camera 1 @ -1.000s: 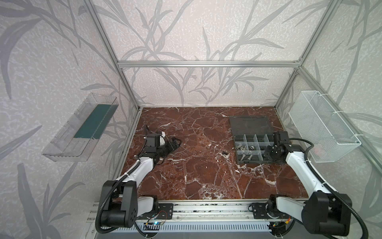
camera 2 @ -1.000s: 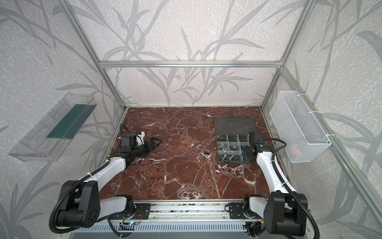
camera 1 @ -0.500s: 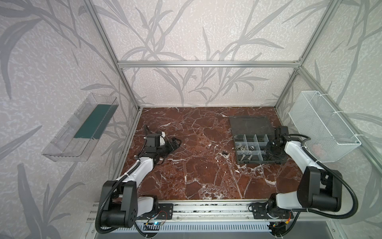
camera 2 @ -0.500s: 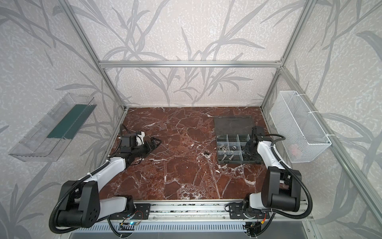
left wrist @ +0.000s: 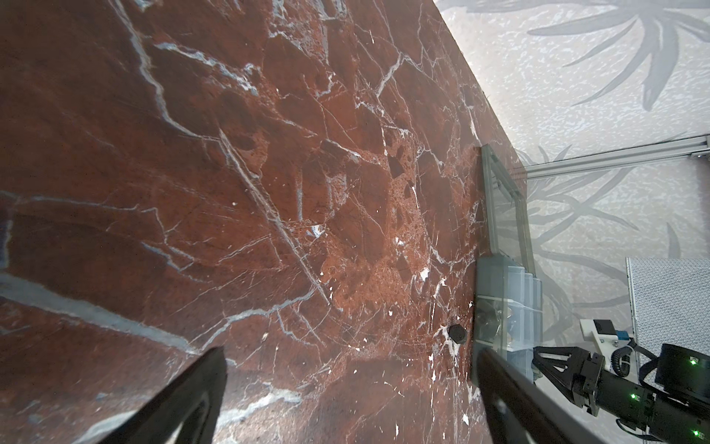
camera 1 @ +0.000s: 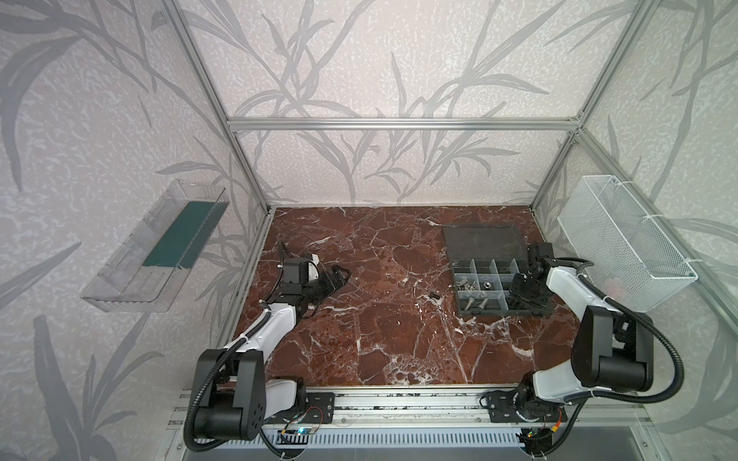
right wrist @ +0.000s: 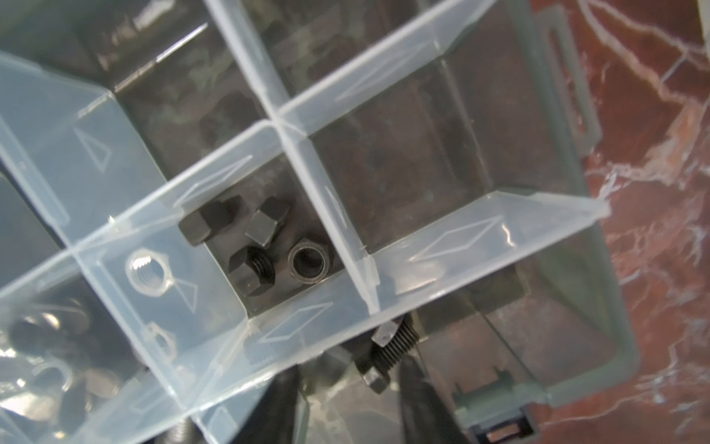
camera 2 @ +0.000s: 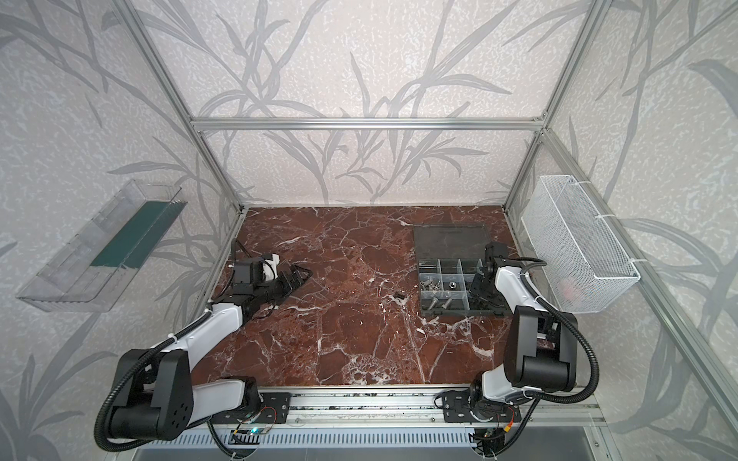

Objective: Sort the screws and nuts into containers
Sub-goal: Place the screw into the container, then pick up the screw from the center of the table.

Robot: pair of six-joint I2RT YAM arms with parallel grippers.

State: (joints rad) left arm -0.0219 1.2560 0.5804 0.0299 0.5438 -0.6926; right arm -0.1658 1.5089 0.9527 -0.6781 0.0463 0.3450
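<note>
The screws and nuts are mostly in the containers (camera 1: 485,275). Silver screws (camera 1: 474,304) lie in the near-left cell of the organiser box (camera 1: 463,313). What look like black nuts (right wrist: 269,242) cluster in an inner cell. One loose black fastener (camera 1: 434,295) remains on the marble table (camera 1: 379,339), just left of the box. The step in hand seems to be dropping a black screw (right wrist: 386,351) into a right-hand cell, apparently in the near row, next to the cell of black nuts and parted from it by a translucent divider (right wrist: 307,330). To finish it well, the arm should rise straight up with the jaws kept apart. That way neither finger catches a divider or drags the screw over into the nuts. Only when clear of the walls should it swing left for the loose fastener. The right gripper (camera 1: 518,293) hangs low over the right side of the box. In the right wrist view its fingers (right wrist: 418,399) stand apart, the gap plainly wider than the screw between them, so nothing is pinched. The screw sits close to one finger; whether they touch I cannot tell. The left gripper (left wrist: 351,353) rests low at the left of the table, spread wide and empty.
</note>
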